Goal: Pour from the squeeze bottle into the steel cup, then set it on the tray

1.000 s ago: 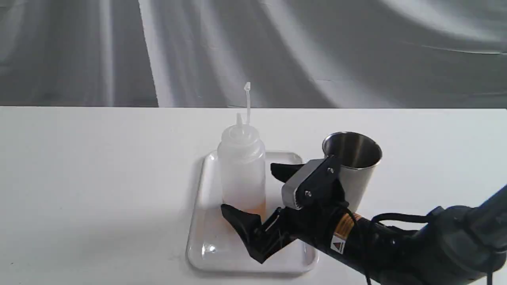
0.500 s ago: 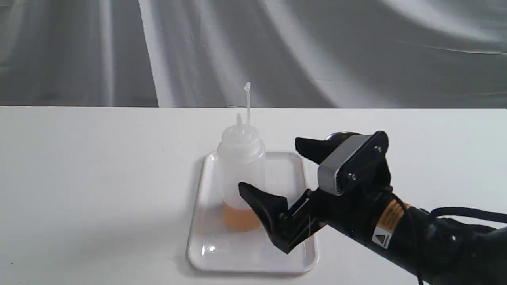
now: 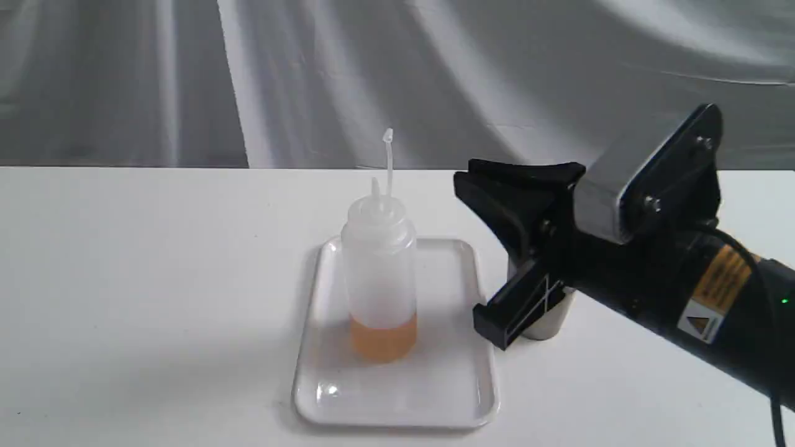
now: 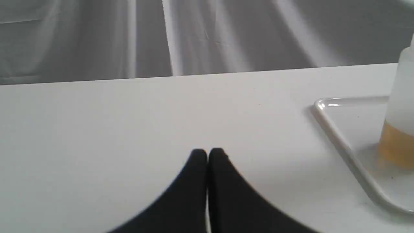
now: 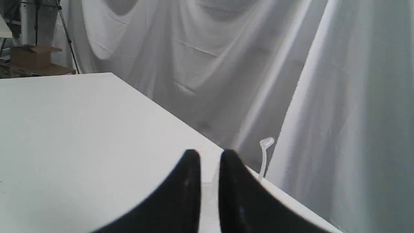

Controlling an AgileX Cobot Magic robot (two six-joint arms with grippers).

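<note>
The squeeze bottle (image 3: pixel 379 267) stands upright on the tray (image 3: pixel 397 397), amber liquid in its base, with its cap strap sticking up. Nothing holds it. My right gripper (image 3: pixel 463 180) hovers raised to the bottle's right, in front of the steel cup (image 3: pixel 549 326), of which only the base shows. In the right wrist view the right gripper (image 5: pixel 209 155) has its jaws almost together, with nothing between them, and the bottle's cap strap (image 5: pixel 266 144) lies beyond. The left gripper (image 4: pixel 207 152) is shut and empty above bare table, left of the tray (image 4: pixel 343 142) and bottle (image 4: pixel 399 129).
A white table (image 3: pixel 155 279) carries everything, and grey draped cloth (image 3: pixel 435 81) hangs behind its far edge. The right arm (image 3: pixel 714 292) reaches in from the right over the table. A tripod and a cardboard box (image 5: pixel 32 55) stand beyond the table.
The right gripper, open around the bottle's lower part a second ago, has drawn back up and to the right in front of the cup, and its jaws have closed. The bottle stayed put.
</note>
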